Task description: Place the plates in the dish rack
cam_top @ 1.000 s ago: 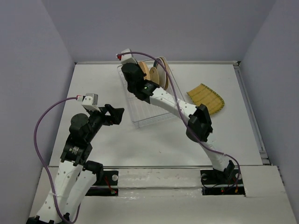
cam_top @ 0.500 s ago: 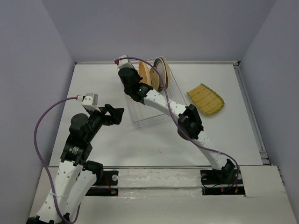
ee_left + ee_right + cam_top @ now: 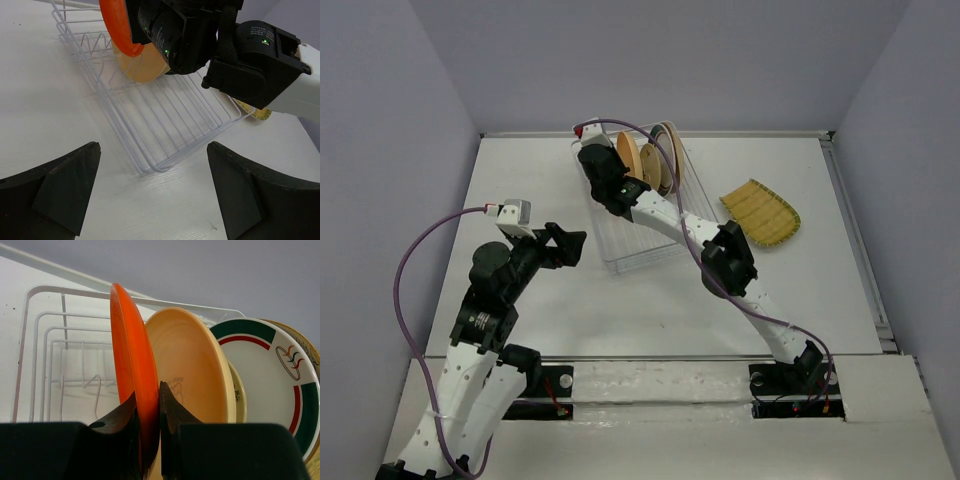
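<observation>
White table (image 3: 520, 190) between grey walls fills our overhead view. The rack (image 3: 638, 245) lies at the far middle, and a striped mat (image 3: 762, 212) lies flat to its right, apart from it.

The right gripper (image 3: 148, 407) has its fingers hidden from above by its own wrist housing. Its camera settles the matter for us: the fingers are clamped on the lower edge of an orange plate (image 3: 131, 370), glossy and standing on edge at the rack's far end. Just beside it stand a tan plate (image 3: 192, 370) and a white plate (image 3: 272, 370) with teal rim sections. A further plate at that frame's right edge is cut off. We cannot tell whether the orange plate sits between prongs, as the fingers cover its base.

The left gripper (image 3: 155, 197) hangs released, jaws wide, over the table by the rack's near corner, holding nothing. Its camera gives us the rack's thin white wires close up, with the orange plate cropped at the top.
</observation>
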Available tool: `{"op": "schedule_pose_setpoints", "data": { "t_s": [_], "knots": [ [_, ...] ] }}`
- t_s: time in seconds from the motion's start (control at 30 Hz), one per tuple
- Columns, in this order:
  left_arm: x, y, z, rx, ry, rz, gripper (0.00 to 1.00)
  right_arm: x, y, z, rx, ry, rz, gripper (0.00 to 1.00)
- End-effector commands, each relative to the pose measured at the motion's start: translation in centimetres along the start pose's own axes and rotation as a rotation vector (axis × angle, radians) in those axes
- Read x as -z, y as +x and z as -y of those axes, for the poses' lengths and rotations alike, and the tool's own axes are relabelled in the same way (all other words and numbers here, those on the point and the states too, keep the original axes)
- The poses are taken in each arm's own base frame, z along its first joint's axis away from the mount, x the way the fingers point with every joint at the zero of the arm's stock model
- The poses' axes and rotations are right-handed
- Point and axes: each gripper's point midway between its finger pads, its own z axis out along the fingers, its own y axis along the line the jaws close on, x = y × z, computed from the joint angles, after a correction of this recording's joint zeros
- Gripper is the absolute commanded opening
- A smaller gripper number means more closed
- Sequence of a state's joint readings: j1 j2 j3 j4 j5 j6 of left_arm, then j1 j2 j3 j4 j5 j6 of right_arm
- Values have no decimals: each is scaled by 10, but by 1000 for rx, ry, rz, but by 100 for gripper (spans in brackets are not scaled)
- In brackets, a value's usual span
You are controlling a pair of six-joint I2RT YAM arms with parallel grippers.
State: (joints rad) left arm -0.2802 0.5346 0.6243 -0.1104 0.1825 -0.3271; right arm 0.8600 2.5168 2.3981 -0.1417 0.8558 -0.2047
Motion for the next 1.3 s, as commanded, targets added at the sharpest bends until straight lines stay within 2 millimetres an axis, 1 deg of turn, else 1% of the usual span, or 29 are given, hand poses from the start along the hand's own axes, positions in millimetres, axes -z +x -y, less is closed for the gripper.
{"op": "schedule_pose_setpoints", "data": {
  "t_s": [0.0, 0.1, 0.13, 0.23, 0.27, 0.3, 0.33, 0.4, 0.5, 0.63, 0.67, 0.7, 0.77, 0.83, 0.93, 1.0, 1.17, 1.27],
  "knots": [
    [2, -25, 12, -16, 37, 64, 99, 9, -47, 42, -94, 94, 65, 7],
    [2, -24, 12, -16, 38, 63, 99, 12, -51, 47, -104, 103, 70, 7],
    [2, -24, 12, -15, 36, 63, 99, 12, -49, 47, -102, 100, 66, 7],
    [2, -25, 12, -16, 38, 66, 99, 16, -55, 53, -122, 107, 74, 7],
    [2, -24, 12, -16, 38, 64, 99, 17, -54, 53, -128, 105, 72, 7],
    [3, -25, 13, -16, 39, 65, 99, 20, -61, 58, -145, 108, 83, 7],
    [3, -25, 13, -16, 39, 65, 99, 19, -57, 56, -142, 106, 79, 7],
    [3, -25, 13, -16, 40, 67, 99, 22, -62, 60, -158, 107, 86, 7],
    [3, -25, 12, -16, 38, 66, 99, 22, -59, 59, -153, 106, 83, 7],
    [3, -24, 12, -16, 38, 64, 99, 16, -43, 48, -143, 94, 61, 7],
    [2, -23, 12, -17, 36, 62, 99, 16, -43, 47, -148, 91, 61, 7],
    [3, -24, 12, -17, 38, 66, 99, 14, -37, 43, -141, 86, 52, 7],
    [3, -24, 12, -17, 37, 65, 99, 12, -34, 38, -151, 74, 48, 7],
    [3, -25, 12, -17, 36, 67, 99, 9, -26, 32, -139, 67, 34, 7],
    [3, -24, 12, -17, 37, 65, 99, 6, -22, 25, -141, 54, 29, 7],
    [3, -25, 12, -17, 38, 66, 99, 4, -15, 21, -132, 48, 18, 7],
    [3, -24, 12, -17, 38, 64, 99, 0, -1, 14, -115, 45, -2, 7],
    [3, -24, 12, -16, 36, 65, 99, 1, 1, 12, -128, 42, -7, 7]
  ]
}}
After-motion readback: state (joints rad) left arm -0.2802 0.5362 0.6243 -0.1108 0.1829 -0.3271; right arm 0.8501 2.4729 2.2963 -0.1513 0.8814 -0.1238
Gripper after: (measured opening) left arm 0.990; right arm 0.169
